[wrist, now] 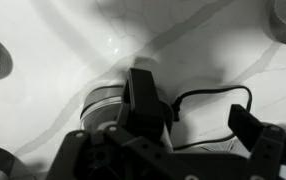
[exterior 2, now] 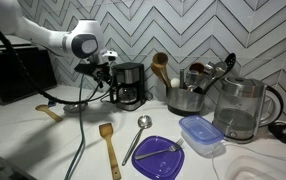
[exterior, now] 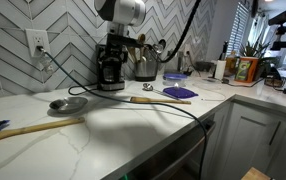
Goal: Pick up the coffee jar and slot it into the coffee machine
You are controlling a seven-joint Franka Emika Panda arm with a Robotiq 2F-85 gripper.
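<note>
Progress, judged from how things lie: not close to finished. Reading an exterior view from the left edge: white arm [exterior 2: 43, 35] reaching in, then gripper [exterior 2: 101, 66] hanging just beside the upper left corner of the coffee machine [exterior 2: 130, 82], not touching the pot as far as can be told. Next along, the coffee jar [exterior 2: 130, 97], still to be slotted into the machine. Further right, steel canister [exterior 2: 188, 98] of utensils and glass kettle [exterior 2: 241, 108], both apart from the machine and no part of the job.

From the wrist view: fingers [wrist: 253, 132] spread wide, nothing clamped between them, with the glass pot with its black handle and looping power cord [wrist: 215, 98] below. Done, by the look of it: reaching the pot's handle with open fingers. Left: closing on the handle, slotting the pot in and letting go.

As for looks: small, round, dark glass body under a black top, much shorter than the machine. Handle black. No tilt noticeable.
</note>
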